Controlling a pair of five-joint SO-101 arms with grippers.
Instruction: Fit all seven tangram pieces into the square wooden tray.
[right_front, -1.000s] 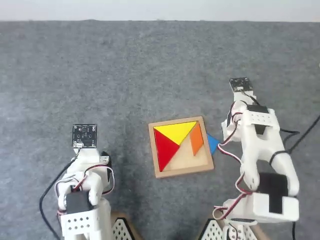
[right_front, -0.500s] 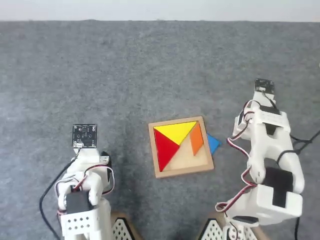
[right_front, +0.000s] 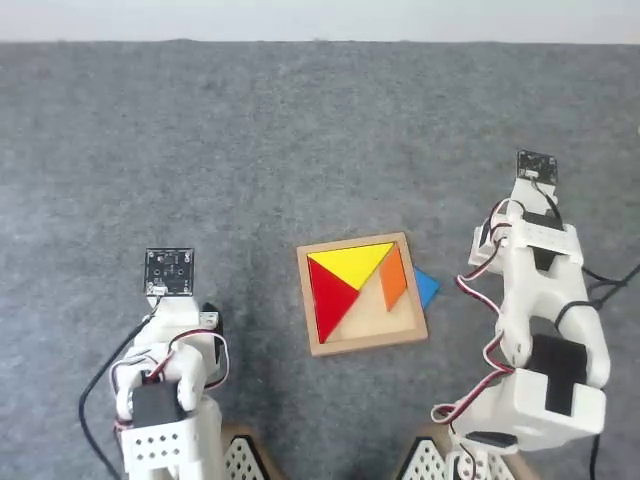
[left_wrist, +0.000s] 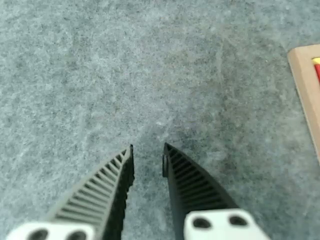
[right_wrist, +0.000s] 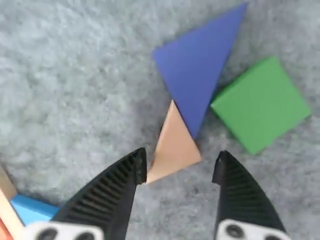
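1. Step in hand, by my reading: picking up the next loose piece. The tray (right_front: 365, 347) sat mid-surface, between the two arms, with a yellow triangle (right_front: 350, 264), a red triangle (right_front: 330, 295) and an orange piece (right_front: 393, 277) already in it. Much of its floor was bare wood.
2. Four pieces lay outside on the grey surface (right_front: 300, 130). A light-blue piece (right_front: 426, 288) touched the tray's right rim. Under the right arm (right_front: 535, 300) were a tan triangle (right_wrist: 173, 146), a dark-blue triangle (right_wrist: 200, 65) and a green square (right_wrist: 260, 104).
3. The right pincer (right_wrist: 181, 160) hung released and wide, empty, straddling the tan triangle's broad end.
4. Next move likely calls for a straight descent and a close on the tan piece. The dark-blue tip touched it, so it may get dragged along.
5. The right arm was stretched forward, wrist pointing down.
6. The left arm (right_front: 170, 340) was folded near its base. The left pincer (left_wrist: 148, 150) was narrowly parted, empty, over bare surface, well apart from the tray.
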